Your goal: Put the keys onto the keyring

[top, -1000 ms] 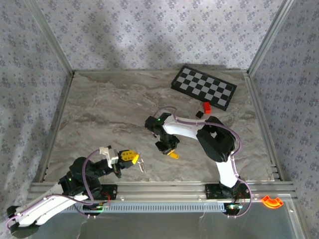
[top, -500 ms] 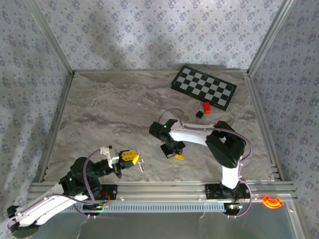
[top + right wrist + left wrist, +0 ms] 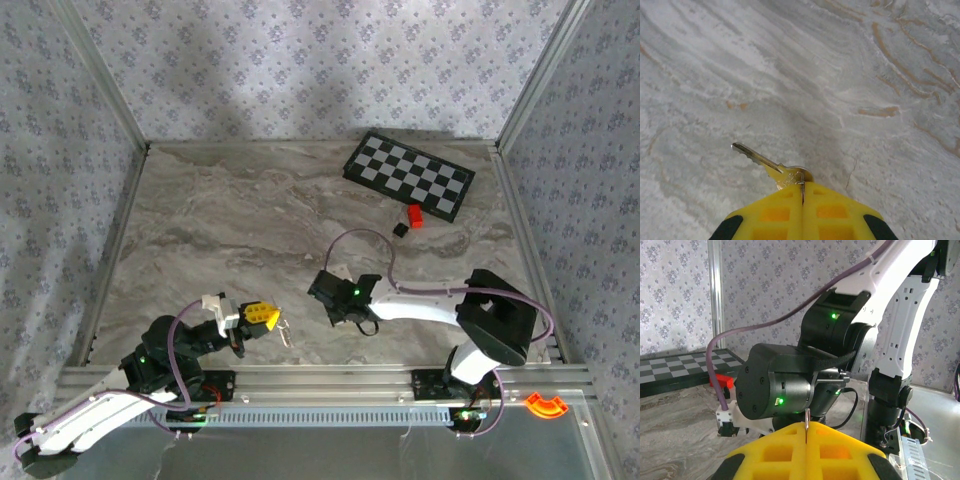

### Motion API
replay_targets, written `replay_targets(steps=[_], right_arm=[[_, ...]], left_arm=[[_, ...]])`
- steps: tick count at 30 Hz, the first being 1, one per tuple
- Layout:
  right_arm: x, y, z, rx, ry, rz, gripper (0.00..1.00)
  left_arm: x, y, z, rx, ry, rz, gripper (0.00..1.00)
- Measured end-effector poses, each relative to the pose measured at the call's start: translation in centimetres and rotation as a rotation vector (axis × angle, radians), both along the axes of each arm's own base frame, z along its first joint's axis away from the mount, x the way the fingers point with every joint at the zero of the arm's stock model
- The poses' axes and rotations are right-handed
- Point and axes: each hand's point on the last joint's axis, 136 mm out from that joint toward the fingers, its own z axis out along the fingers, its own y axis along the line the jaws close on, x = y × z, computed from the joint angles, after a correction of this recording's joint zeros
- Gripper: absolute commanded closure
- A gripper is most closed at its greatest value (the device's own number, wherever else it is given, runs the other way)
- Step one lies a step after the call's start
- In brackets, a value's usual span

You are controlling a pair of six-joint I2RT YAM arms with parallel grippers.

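Wrist views show right gripper (image 3: 802,190) pinching key (image 3: 768,166), left gripper (image 3: 806,434) pinching keyring (image 3: 806,416).

The left arm (image 3: 95,418) lay low at the near left edge of the counter (image 3: 220,230), folded at the elbow. The left gripper (image 3: 266,316) reached right, its yellow fingers (image 3: 775,452) pressed together on the thin keyring (image 3: 806,421). The right arm (image 3: 425,310) stretched left from its near right base, wrist tipped downward. The right gripper (image 3: 801,189) was clamped on a key (image 3: 760,161), near the left gripper and to its right.
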Motion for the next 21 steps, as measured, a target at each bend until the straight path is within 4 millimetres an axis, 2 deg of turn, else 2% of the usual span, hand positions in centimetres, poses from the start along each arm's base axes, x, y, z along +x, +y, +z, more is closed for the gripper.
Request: replay_targets(steps=[9,15,18,21], right_arm=[[1.0,0.9,-0.2,0.078,-0.054,-0.031,0.87],[0.9,0.7,-0.1,0.06,-0.058,-0.023,0.73],[1.0,0.4,1.1,0.03,-0.062,0.003,0.64],[1.3,0.9,3.6,0.041,-0.064,0.027,0.57]], left_arm=[[0.0,0.0,0.0,-0.001,0.004,0.0,1.0],[0.0,0.0,0.0,-0.001,0.004,0.0,1.0],[0.0,0.0,0.0,-0.002,0.003,0.0,1.0],[0.0,0.0,0.0,-0.002,0.003,0.0,1.0]])
